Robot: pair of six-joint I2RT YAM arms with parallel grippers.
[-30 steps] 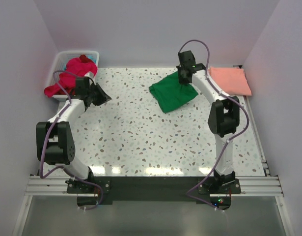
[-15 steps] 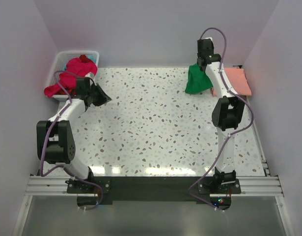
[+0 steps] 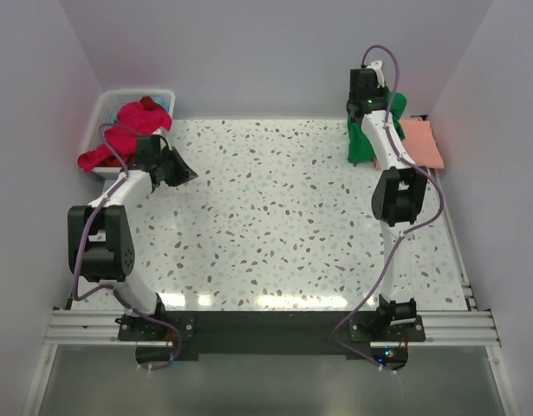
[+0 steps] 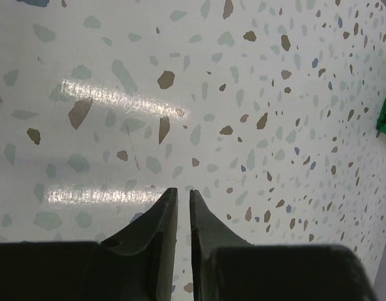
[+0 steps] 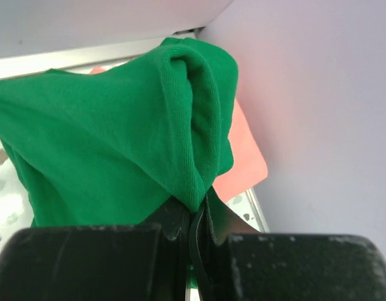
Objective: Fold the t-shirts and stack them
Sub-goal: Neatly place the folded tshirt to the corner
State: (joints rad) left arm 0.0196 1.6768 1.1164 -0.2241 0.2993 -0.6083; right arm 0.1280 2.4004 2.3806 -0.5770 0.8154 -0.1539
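Presently judged under halfway: noted at the far right corner of the table [image 3: 266,225], a salmon-pink t-shirt [image 3: 422,143] lying folded flat, with the green t-shirt [image 5: 105,138] bunched and hanging at its left edge, pinched by a fold in the tightly closed right gripper [image 5: 196,212] and not yet set down. Outstanding: laying the green one on the pink, then folding the red and magenta t-shirts [image 3: 136,117] heaped in the white basket [image 3: 107,98] at the far left, one draped over its near rim. Left gripper [image 4: 183,191] all but closed on nothing, hovering over the table near that basket.
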